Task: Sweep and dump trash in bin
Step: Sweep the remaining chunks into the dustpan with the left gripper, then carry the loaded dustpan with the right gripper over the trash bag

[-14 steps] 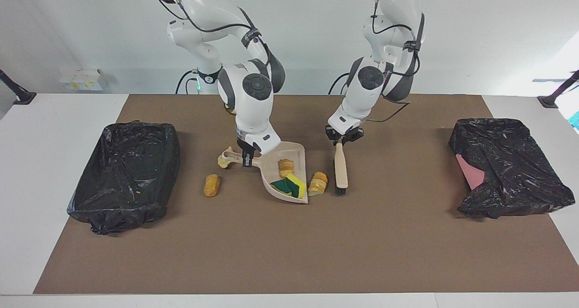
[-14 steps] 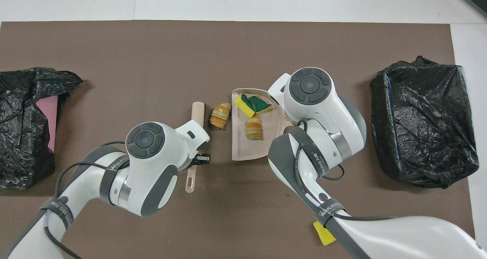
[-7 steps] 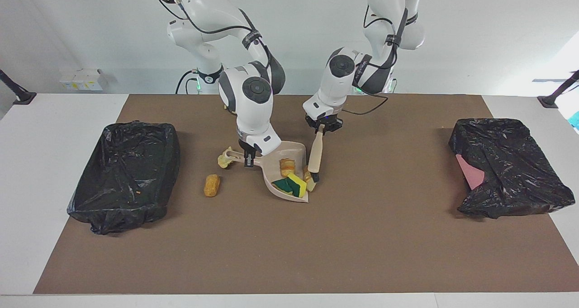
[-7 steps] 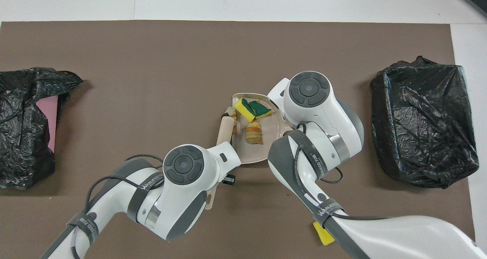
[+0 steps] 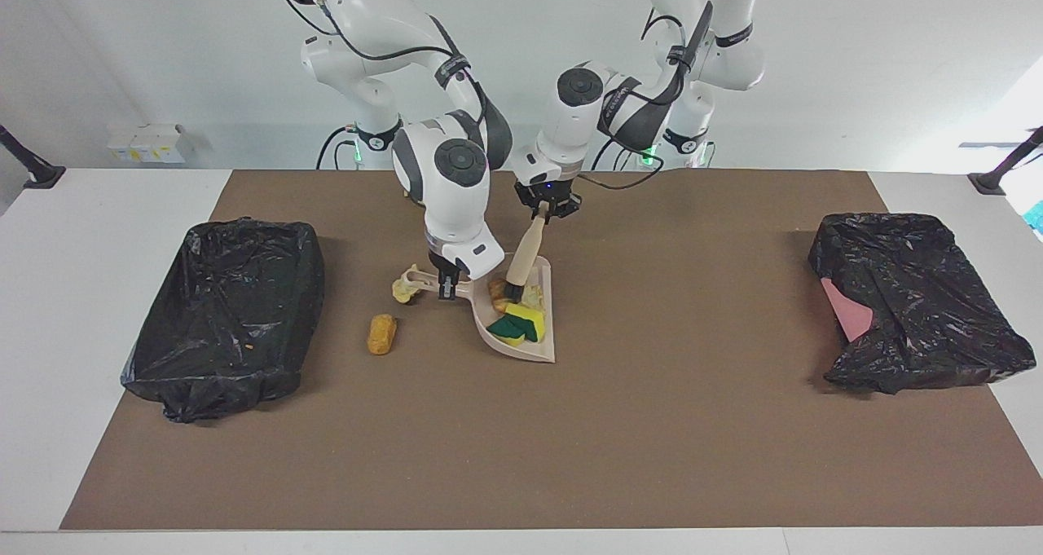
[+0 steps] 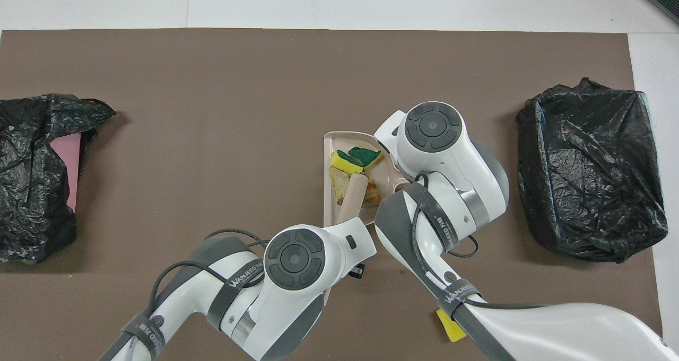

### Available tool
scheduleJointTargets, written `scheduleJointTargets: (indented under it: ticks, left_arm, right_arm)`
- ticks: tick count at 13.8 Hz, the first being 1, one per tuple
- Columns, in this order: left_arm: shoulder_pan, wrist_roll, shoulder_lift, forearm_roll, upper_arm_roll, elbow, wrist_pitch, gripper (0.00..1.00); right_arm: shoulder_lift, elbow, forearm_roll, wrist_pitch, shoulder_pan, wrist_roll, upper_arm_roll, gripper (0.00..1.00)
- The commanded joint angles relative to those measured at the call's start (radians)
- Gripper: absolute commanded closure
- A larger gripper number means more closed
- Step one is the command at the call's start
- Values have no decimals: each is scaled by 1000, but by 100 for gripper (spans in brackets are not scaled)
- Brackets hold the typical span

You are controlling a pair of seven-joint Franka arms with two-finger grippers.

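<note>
Four scraps [image 5: 517,317] lie bunched in the dustpan [image 5: 544,345] mid-mat: a yellow-and-green sponge pair and bread lumps nearer the robots. We see two more only in the facing view, where a tan lump [image 5: 381,333] lies on the mat toward the right arm's end and a pale one [image 5: 402,291] sits by the pan's handle tip; overhead, the right arm covers both. The overhead view, though, shows the brush [image 6: 351,197] lying between the bread lumps, its bristle end among them. We have wide bare mat between the pan and the black-lined bin [image 5: 224,310] at the left arm's end. The left gripper [image 5: 544,208], over the pan's robot-side edge, is clamped on the brush handle, which slants down into the pan. The right gripper [image 5: 446,284] is closed on the pan's handle.
</note>
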Motion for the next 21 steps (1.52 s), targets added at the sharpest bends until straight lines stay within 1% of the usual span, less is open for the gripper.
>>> scheduleJointTargets:
  ticks: [1,3,7,8,9,10,13,15,17,19,20,21]
  left_arm:
    - [4,-4,-50,-20,18,16,-54,100]
    - [20,-73,-81,-20,25,8,-100,100]
    - [24,-355,-134,-17,25,-45,-174,100]
    - [15,-432,-156,-17,25,-79,-170,100]
    - [11,-478,-188,-17,21,-131,-160,100]
    - [9,-486,-226,-18,17,-184,-150,100]
    - [-32,-504,-292,-27,15,-304,-96,100]
    - [-58,-504,-323,-76,15,-379,-24,100]
    - [-100,-504,-326,-124,15,-429,54,100]
    - [-155,-504,-311,-162,15,-467,154,100]
    - [-169,-504,-305,-171,15,-478,183,100]
    - [-169,-498,-300,-173,17,-475,186,75]
  right_arm:
    - [-34,-23,19,-5,-20,-12,6,100]
    - [-43,-23,19,-6,-34,-20,6,100]
    - [-65,-26,21,-6,-76,-58,8,100]
    - [-86,-26,30,-6,-102,-99,8,100]
    - [-113,-21,71,-8,-145,-157,6,100]
    - [-135,-20,117,-20,-199,-225,6,100]
    - [-179,-3,179,-61,-328,-362,6,100]
    - [-203,5,194,-77,-414,-449,3,100]
    - [-206,38,196,-117,-509,-546,0,100]
    - [-206,48,194,-115,-598,-636,-3,100]
    - [-206,48,185,-102,-638,-694,-3,100]
    - [-206,48,173,-97,-667,-736,-4,100]
